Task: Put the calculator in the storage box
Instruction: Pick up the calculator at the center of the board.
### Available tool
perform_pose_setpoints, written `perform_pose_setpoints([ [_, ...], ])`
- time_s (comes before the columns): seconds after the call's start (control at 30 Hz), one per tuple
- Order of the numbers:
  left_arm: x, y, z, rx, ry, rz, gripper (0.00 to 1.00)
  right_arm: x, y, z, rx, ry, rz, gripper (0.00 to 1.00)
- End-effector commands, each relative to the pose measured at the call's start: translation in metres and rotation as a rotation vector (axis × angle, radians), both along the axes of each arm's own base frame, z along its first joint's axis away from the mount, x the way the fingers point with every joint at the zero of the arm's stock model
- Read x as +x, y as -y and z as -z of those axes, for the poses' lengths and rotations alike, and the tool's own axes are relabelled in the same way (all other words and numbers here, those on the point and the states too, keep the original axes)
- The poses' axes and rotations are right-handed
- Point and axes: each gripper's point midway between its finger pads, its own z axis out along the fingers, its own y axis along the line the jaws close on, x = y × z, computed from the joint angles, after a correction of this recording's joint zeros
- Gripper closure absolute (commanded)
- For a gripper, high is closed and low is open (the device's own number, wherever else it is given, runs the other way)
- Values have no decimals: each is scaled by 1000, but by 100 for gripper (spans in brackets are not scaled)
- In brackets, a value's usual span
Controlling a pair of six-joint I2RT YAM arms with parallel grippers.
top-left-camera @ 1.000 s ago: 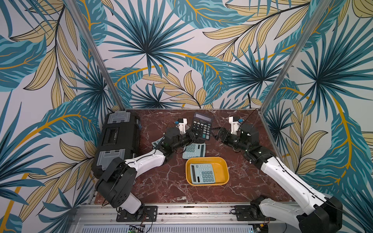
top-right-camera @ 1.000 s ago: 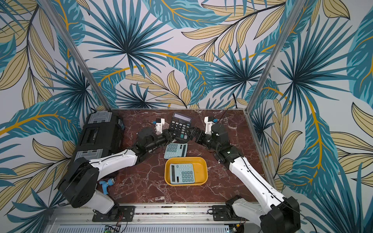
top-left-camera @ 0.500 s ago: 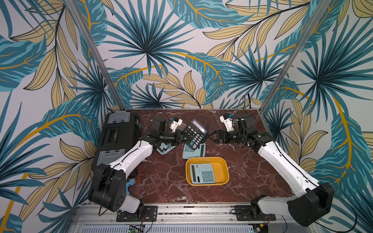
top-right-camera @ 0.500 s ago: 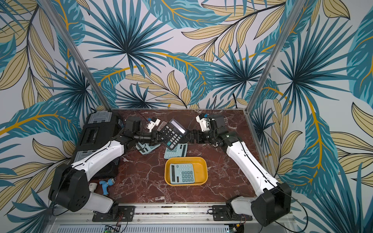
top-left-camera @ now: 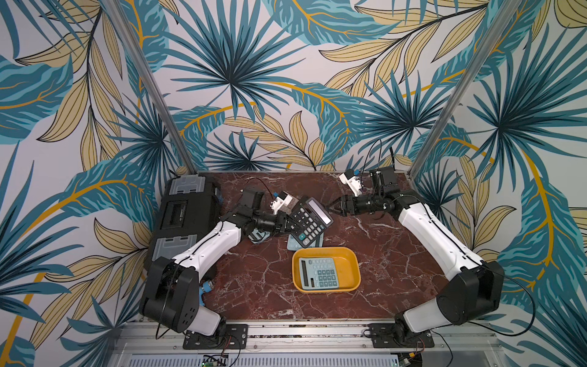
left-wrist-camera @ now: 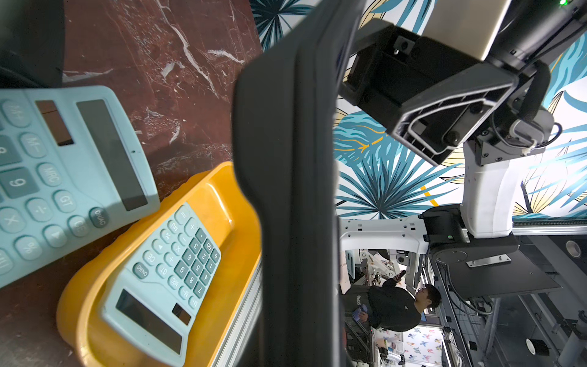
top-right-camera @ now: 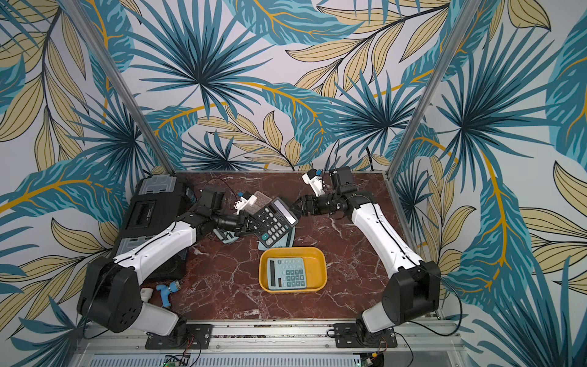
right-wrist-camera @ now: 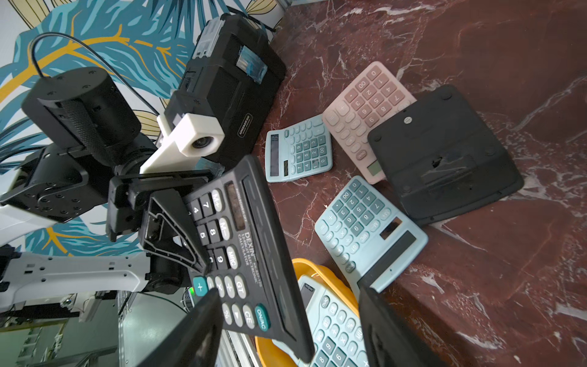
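Note:
My left gripper (top-left-camera: pixel 287 224) is shut on the key end of a black calculator (top-left-camera: pixel 309 220), which hangs tilted above the table just behind the storage box (top-left-camera: pixel 355 263). The box is a shallow yellow tray, and a light blue calculator (top-left-camera: pixel 319 273) lies flat in it. My right gripper (top-left-camera: pixel 332 208) is open at the calculator's display end. In the right wrist view the black calculator (right-wrist-camera: pixel 241 241) passes between my right fingertips (right-wrist-camera: pixel 206 305) with a gap on the far side. The left wrist view shows the black calculator (left-wrist-camera: pixel 286 190) edge-on.
A large black toolbox (top-left-camera: pixel 187 216) stands at the left edge. Behind the box, on the marble, lie a light blue calculator (right-wrist-camera: pixel 365 232), a small blue one (right-wrist-camera: pixel 298 149), a pink one (right-wrist-camera: pixel 365 108) and a face-down black one (right-wrist-camera: pixel 444 155). A blue tool (top-right-camera: pixel 166 290) lies front left.
The left gripper has turned the black calculator and brought it nearer the yellow box. The right gripper drew back, then returned to its display end with narrower jaws.

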Motion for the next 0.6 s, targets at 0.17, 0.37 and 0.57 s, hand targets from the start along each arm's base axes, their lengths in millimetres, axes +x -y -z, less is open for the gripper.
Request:
perform_pose_setpoints([
  [0.17,-12,15,-8,-25,54,82,92,-6,-11,14,35,-55,-108,42],
  [0.37,-12,20,0,-27,36,97,94,-14,-14,17,58,-68,-148,57],
  [0.57,-12,21,-1,-29,41,105,93,-20,-13,26,56,-87,-159,61],
])
